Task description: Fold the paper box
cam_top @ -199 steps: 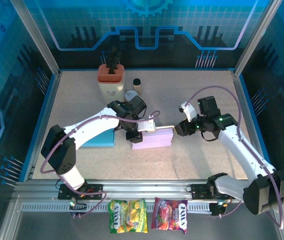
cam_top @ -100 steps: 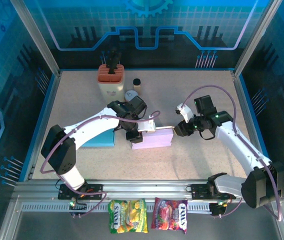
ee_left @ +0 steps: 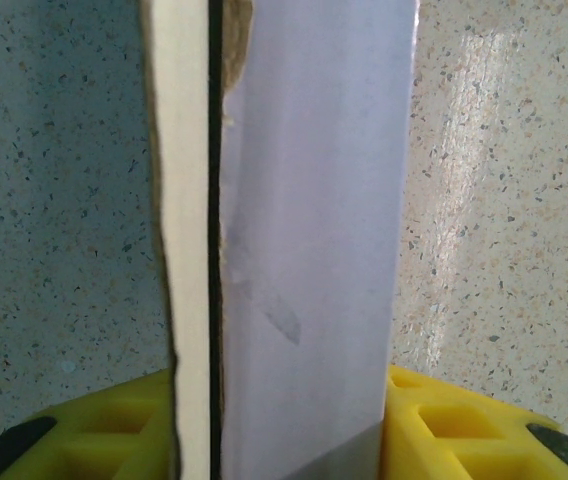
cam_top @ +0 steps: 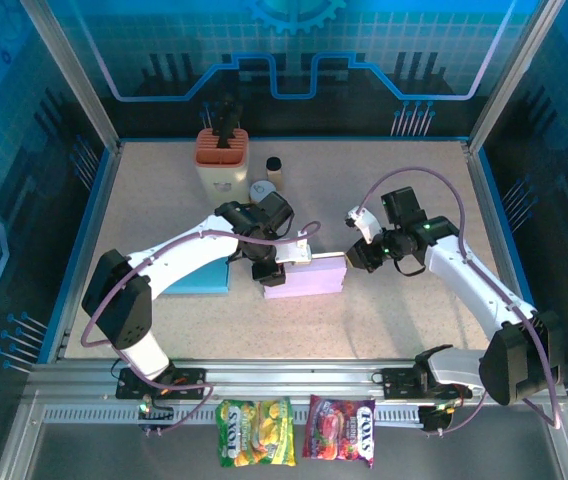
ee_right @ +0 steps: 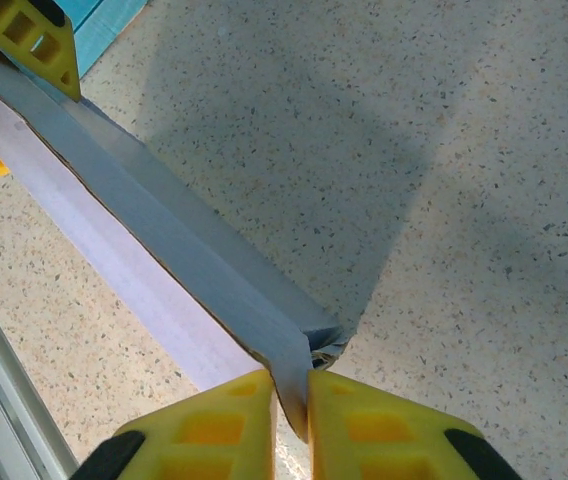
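Observation:
The lilac paper box (cam_top: 309, 277) lies on the speckled table, mid-scene. My left gripper (cam_top: 276, 268) clamps its left end. In the left wrist view the box's lilac panel (ee_left: 314, 250) and a cream inner edge (ee_left: 186, 250) stand between the yellow fingers (ee_left: 454, 430), held across the box's width by my left gripper (ee_left: 284, 430). My right gripper (cam_top: 352, 256) is at the box's right end. In the right wrist view, my right gripper (ee_right: 289, 400) pinches a thin end flap of the box (ee_right: 164, 270).
A flat blue box (cam_top: 199, 280) lies under the left arm. At the back stand an orange-topped container (cam_top: 222, 160), a small dark-capped cylinder (cam_top: 274, 165) and a white round item (cam_top: 261, 190). Two snack bags (cam_top: 256, 432) (cam_top: 342, 430) sit on the front rail.
My right gripper moved left to the box's right end and closed on its end flap. The left arm and the box have stayed put.

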Available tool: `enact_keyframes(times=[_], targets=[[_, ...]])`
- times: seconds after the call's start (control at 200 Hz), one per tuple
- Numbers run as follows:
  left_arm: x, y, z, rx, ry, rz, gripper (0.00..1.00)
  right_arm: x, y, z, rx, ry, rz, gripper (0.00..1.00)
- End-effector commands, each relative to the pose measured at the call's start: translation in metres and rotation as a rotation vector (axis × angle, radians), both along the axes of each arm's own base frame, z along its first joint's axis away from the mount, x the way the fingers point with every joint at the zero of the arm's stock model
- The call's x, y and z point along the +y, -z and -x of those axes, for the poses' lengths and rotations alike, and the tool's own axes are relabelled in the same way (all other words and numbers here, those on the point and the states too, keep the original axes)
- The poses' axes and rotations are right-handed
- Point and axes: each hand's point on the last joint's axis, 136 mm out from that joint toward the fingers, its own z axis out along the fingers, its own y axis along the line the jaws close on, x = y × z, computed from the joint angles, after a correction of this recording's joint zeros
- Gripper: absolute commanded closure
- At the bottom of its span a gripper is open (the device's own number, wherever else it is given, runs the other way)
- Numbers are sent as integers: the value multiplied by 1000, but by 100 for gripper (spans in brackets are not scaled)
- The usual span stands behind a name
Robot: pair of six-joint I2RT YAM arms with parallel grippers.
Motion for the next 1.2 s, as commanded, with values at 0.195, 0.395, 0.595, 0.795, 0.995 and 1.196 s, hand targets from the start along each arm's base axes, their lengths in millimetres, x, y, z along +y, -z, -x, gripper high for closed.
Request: enact_keyframes(times=[0.195, 0.395, 0.595, 0.795, 0.995, 1.196], targets=[[-3, -7, 0, 4, 1, 24, 58, 4, -4, 7, 12, -16, 13, 90], [-4, -9, -1, 6, -3, 31, 58, 0, -5, 3, -12, 18, 49, 95], [-6, -11, -2, 8, -14, 39, 59, 2, -11, 1, -55, 56, 85, 100], [-10, -14, -8, 5, -71, 54, 61, 3, -15, 1, -56, 182, 87, 100], [-17, -15, -12, -1, -122, 67, 65, 7, -15, 4, -18, 332, 64, 100], [-20, -13, -9, 3, -119, 64, 65, 12, -10, 3, 27, 401, 20, 100]])
